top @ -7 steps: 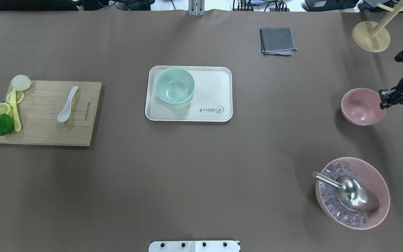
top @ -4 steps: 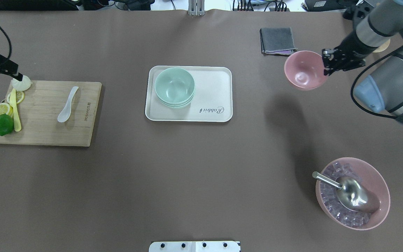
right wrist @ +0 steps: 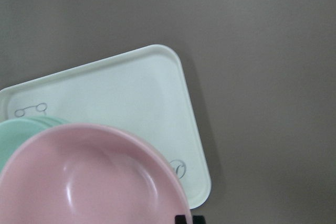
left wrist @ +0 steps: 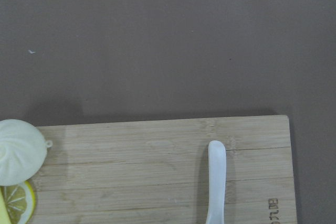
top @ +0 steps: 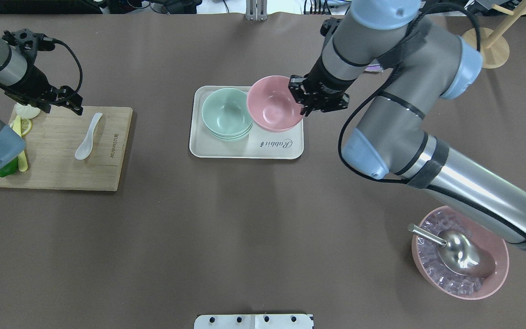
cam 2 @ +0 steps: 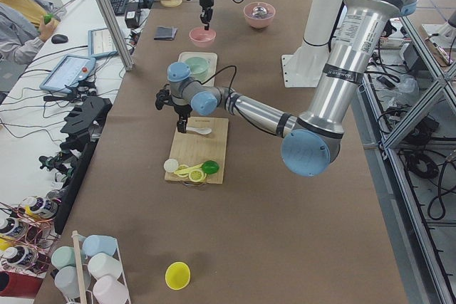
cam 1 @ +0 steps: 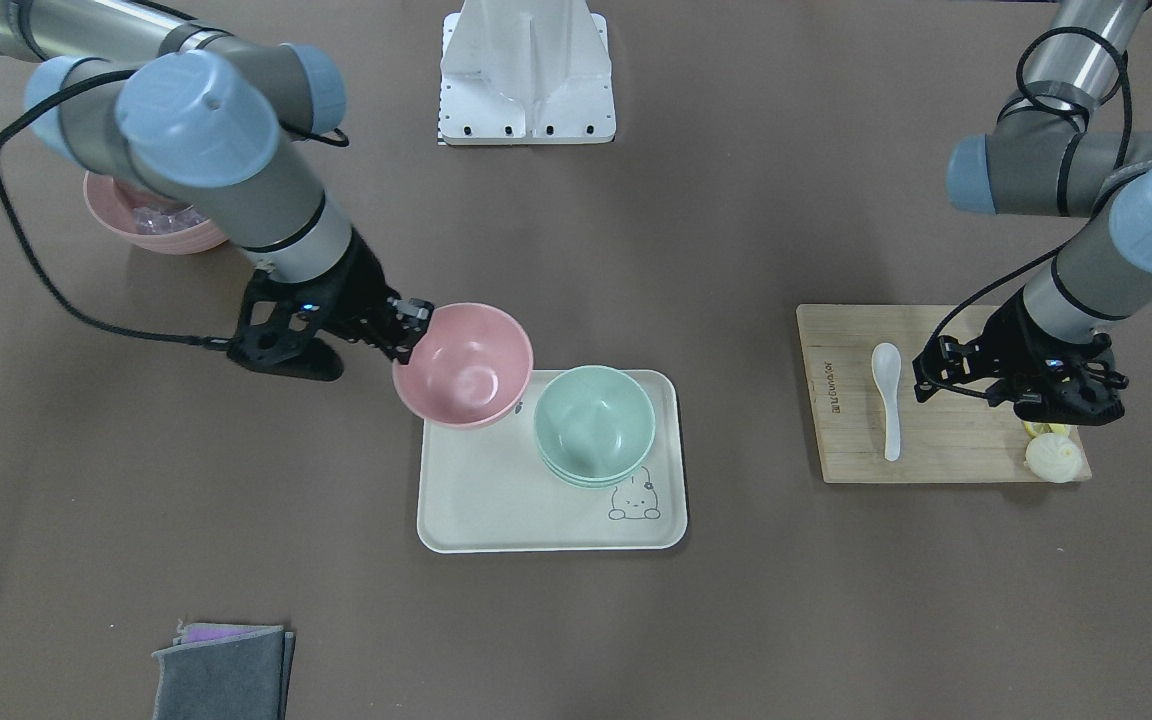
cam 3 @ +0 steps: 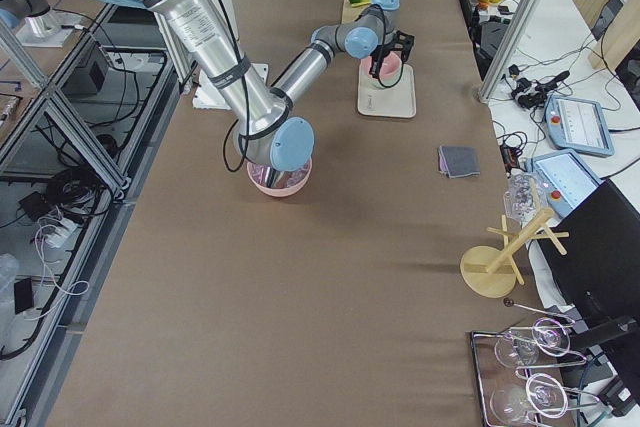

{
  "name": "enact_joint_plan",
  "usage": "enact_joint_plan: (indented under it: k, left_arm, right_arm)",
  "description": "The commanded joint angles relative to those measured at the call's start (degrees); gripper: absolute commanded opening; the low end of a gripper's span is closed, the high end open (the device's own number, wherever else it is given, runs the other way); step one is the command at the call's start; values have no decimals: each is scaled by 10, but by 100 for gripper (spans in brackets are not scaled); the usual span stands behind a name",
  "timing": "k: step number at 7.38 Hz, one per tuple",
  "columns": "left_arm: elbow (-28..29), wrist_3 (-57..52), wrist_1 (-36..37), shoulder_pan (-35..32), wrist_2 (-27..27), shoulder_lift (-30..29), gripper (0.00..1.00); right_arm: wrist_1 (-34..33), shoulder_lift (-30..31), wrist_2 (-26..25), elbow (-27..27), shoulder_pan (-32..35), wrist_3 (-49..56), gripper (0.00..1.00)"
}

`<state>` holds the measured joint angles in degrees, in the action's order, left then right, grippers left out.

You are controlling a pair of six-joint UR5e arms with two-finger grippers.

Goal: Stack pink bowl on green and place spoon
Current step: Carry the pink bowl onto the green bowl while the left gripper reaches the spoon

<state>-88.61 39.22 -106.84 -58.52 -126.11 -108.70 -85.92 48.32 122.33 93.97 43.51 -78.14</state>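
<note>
The step in hand, as I judge it, is setting the pink bowl [top: 272, 107] into the mint-green bowl stack [top: 226, 112]. In the overhead view the pink bowl hangs over the cream tray [top: 281, 146] at 3 o'clock of the stack, its rim overlapping theirs in that view, and it looks slightly tilted. To do this well, carry it toward 9 o'clock until the rims are concentric, level it, lower it straight down and release only once it is seated, so the stack does not slide.

The right gripper [top: 300, 98] is pinched on the pink bowl's rim at its 3 o'clock edge. The left gripper [top: 75, 101] appears spread and empty, above the bamboo cutting board [top: 62, 169] at 10 o'clock of the white soup spoon [top: 88, 137], which lies flat on the board.
</note>
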Motion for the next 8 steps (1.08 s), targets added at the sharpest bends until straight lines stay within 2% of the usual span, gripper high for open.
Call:
enact_joint_plan:
  k: [1, 2, 3, 5, 8]
  left_arm:
    - [31, 0, -28, 23, 2, -7, 88]
    - [36, -1, -30, 23, 2, -8, 88]
    - [40, -1, -34, 24, 2, -9, 88]
    - [59, -1, -35, 24, 2, -26, 88]
    - [94, -1, -71, 32, 17, -36, 88]
  right_arm:
    - [4, -40, -50, -24, -56, -42, 0]
    - [15, -78, -53, -75, -57, -43, 0]
    - [53, -88, -54, -111, -57, -48, 0]
    - [97, -89, -62, -138, -56, -67, 0]
    - [102, -93, -79, -150, -56, -67, 0]
